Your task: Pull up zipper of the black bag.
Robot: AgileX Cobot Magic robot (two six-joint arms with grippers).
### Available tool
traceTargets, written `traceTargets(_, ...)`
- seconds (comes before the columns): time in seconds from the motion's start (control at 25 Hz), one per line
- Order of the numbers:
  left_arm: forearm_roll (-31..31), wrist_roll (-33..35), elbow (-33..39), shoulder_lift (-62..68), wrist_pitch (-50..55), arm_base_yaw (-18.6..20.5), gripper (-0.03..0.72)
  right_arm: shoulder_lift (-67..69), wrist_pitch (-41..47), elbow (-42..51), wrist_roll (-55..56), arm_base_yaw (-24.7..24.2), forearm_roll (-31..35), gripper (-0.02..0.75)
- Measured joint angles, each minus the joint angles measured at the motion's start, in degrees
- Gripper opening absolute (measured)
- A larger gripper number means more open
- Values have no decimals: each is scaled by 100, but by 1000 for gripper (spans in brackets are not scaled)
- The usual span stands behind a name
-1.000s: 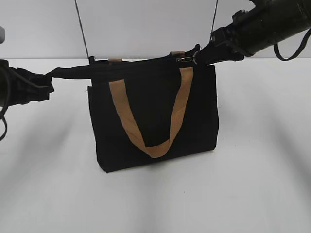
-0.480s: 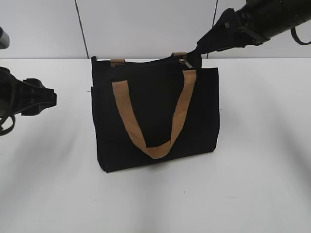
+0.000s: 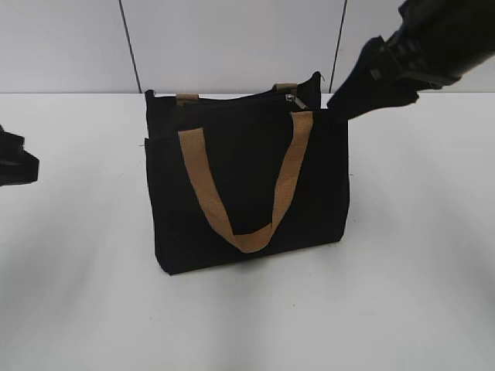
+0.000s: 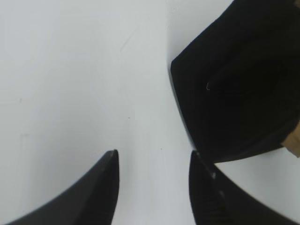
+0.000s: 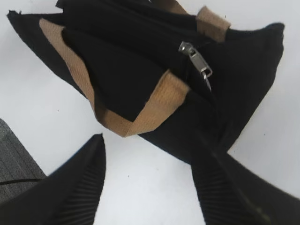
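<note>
The black bag (image 3: 247, 178) stands upright on the white table, with a tan strap handle (image 3: 244, 193) hanging down its front. The silver zipper pull (image 3: 294, 99) rests at the right end of the bag's top; it also shows in the right wrist view (image 5: 197, 61), lying loose on the black track. My right gripper (image 5: 147, 145) is open and empty, raised above and to the right of the bag (image 5: 140, 70). My left gripper (image 4: 153, 157) is open and empty, away from the bag's left side (image 4: 243, 84). In the exterior view only its tip (image 3: 15, 162) shows at the left edge.
The white table (image 3: 247, 317) spreads in front of and around the bag. A pale wall with two thin dark vertical lines (image 3: 128, 46) stands behind. A grey patch (image 5: 11, 154) shows at the left edge of the right wrist view.
My left gripper let go of the bag's left end and drew back to the left. My right gripper let go of the zipper pull and lifted up to the right. The bag's top settled back.
</note>
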Motion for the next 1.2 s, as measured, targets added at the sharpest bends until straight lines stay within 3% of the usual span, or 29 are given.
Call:
traceTargets(0.36,-48,432,0,-1853,1132,-83,363,-1944,-286,1650,489,0,-109,451)
traceTargets(0.72,-579,1092,-4,-3155,2147,-88,355,-4644,-308,3139,1397,0,-362,451)
traceTargets(0.92,-562,1111,200,-3994,2511,-88,354,-6037,-121,3736,2397,0,-1158,451)
traceTargets(1.2,-677,1167,992,-5166,2742,-88,354,-7428,830,3958,3412,0,-2479,451)
